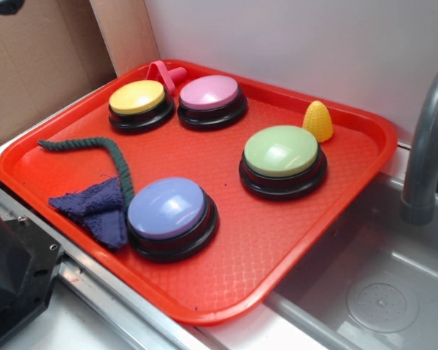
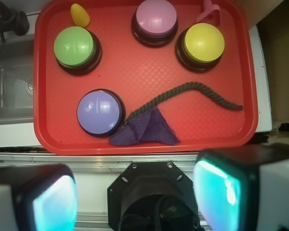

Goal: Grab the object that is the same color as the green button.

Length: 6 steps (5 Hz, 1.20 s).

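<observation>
You had nothing to read in either view: no words, labels, brand marks, numbers or signs showed anywhere. The red tray (image 1: 336, 219) carried only a molded diamond texture, with no lettering on its rim or floor. The domes of the green button (image 1: 281, 150), the lavender-blue button (image 1: 166, 207), the yellow button (image 1: 136, 96) and the pink button (image 1: 209, 92) were plain, and so were their black bases. The cardboard (image 1: 36, 65) behind the tray showed no print, and the sink (image 1: 379, 292) and faucet (image 1: 427, 146) bore no markings you could make out.
</observation>
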Each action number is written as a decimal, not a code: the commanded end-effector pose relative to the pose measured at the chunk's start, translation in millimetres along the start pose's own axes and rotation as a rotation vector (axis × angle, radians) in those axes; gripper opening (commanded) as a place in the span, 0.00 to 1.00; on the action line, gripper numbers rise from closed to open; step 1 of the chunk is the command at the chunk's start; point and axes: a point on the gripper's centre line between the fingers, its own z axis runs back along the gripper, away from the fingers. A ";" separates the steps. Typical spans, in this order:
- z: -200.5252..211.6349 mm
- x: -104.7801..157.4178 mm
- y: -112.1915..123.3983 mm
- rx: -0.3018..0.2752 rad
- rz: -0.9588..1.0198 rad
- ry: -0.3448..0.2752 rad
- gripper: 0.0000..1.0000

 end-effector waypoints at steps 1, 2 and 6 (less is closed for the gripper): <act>0.0 0.0 0.0 0.000 0.000 0.000 1.00; -23.5 18.6 13.9 -0.037 0.228 -0.017 1.00; -157.2 62.1 69.2 0.080 0.997 -0.160 1.00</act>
